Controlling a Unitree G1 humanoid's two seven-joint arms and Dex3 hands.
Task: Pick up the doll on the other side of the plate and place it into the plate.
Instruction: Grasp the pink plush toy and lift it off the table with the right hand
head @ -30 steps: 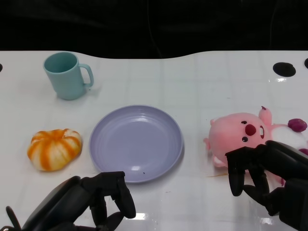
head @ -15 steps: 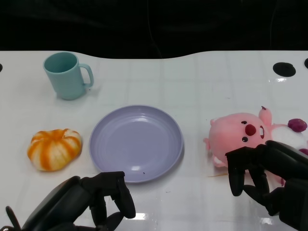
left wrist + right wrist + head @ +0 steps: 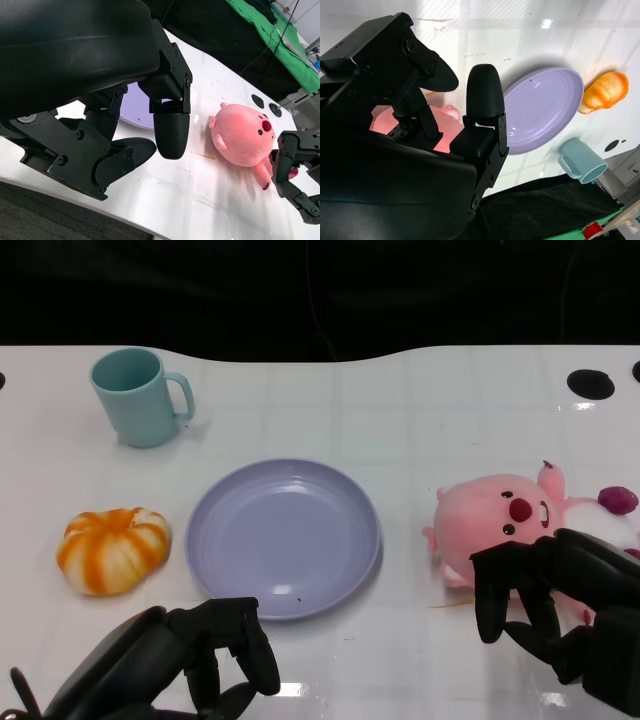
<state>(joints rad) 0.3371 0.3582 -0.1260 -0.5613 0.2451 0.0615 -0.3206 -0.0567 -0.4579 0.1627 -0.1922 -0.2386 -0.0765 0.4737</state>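
- Your left hand (image 3: 190,655) sits at the lower left of the head view, fingers curled loosely inward with nothing in them, just short of the plate's near rim. It has no part in the grasp.
- Your right hand (image 3: 560,605) is at the lower right, fingers (image 3: 490,600) curled and only just starting to open, holding nothing. They hang over the near edge of the pink plush doll (image 3: 500,525); whether the tips touch it, you cannot tell.
- The doll lies on the white table (image 3: 400,420) at the right centre of the frame, face up, well clear of the plate, with a small dark purple piece (image 3: 618,500) beside it at the far right edge.
- Judge it light, soft and squashy: it should compress, not slip or break. Take it across the round body, fingers over the top and thumb under the near side, not by the small limbs.
- The lilac plate (image 3: 285,538) lies at centre, an orange pumpkin toy (image 3: 112,548) to its left.
- Farthest, at upper left, stands a teal mug (image 3: 135,397).
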